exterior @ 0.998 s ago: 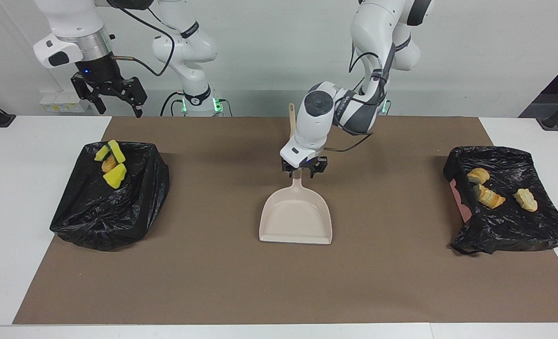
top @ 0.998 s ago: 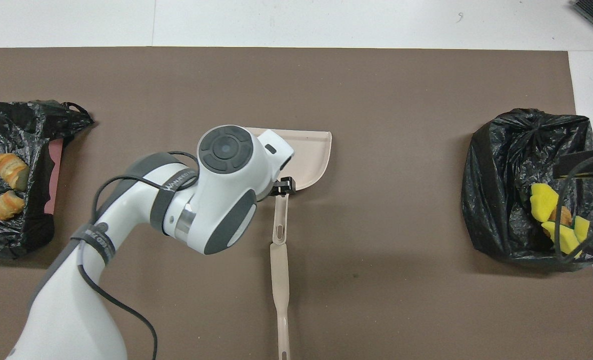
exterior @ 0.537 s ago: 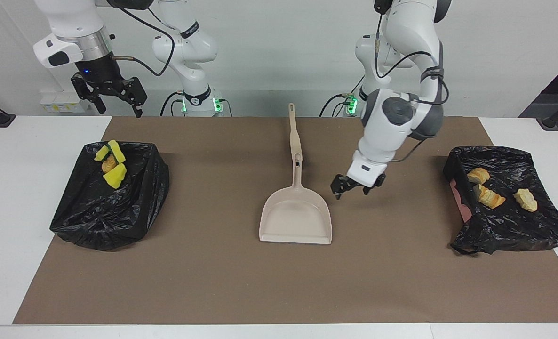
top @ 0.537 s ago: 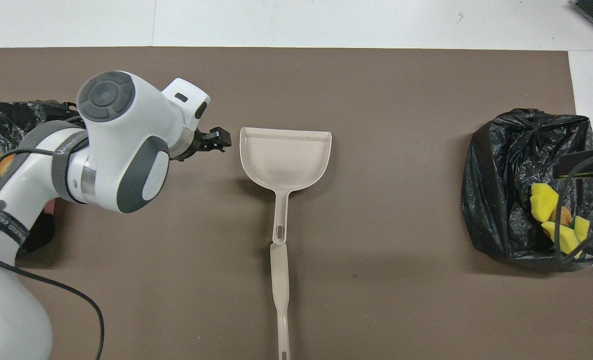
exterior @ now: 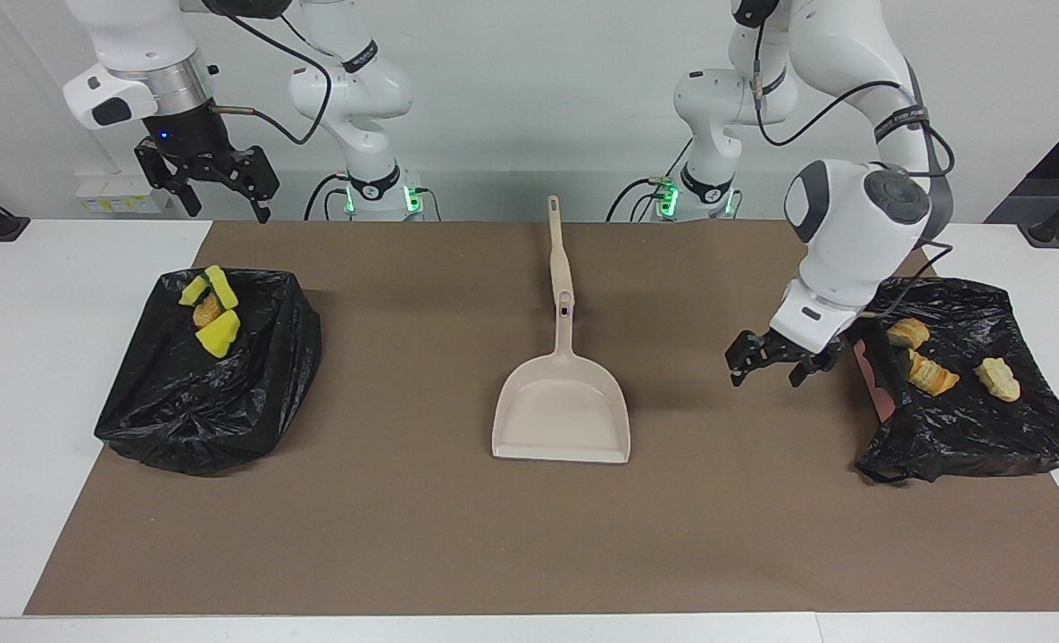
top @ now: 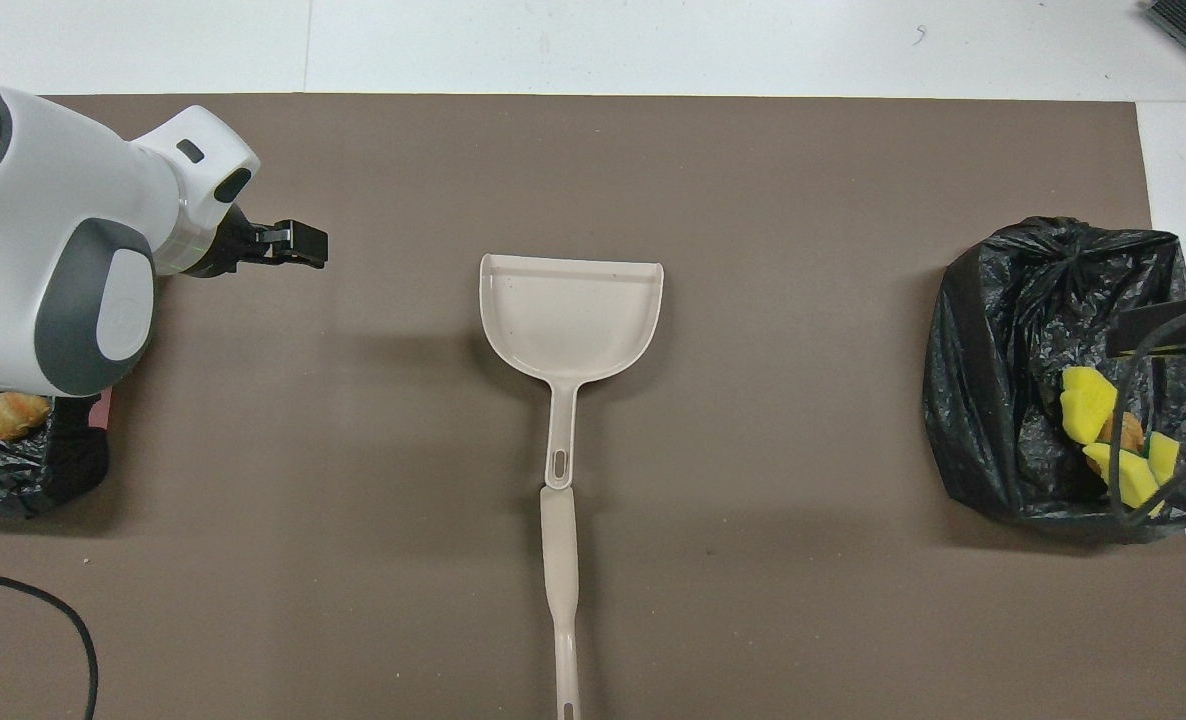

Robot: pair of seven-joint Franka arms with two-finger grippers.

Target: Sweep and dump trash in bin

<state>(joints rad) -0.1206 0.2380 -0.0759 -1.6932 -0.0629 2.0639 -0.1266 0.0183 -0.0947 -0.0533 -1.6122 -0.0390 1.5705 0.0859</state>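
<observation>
- My left gripper [exterior: 769, 360], jaws open and empty, hangs over the mat; pale trash chunks [exterior: 921, 371] lie at its three o'clock in the facing view.
- The dustpan [exterior: 562, 413] handle runs twelve to six.
- My right gripper [exterior: 210, 187] waits open, raised.

Trash sits in two lots. Yellow chunks [exterior: 217, 335] plus one orange-brown chunk [exterior: 205, 313] are piled together on the black-bagged bin [exterior: 199, 402] at the right arm's end. Three pale beige crumbly chunks [exterior: 927, 373] are spread apart on the black bag [exterior: 967, 429] at the left arm's end.
</observation>
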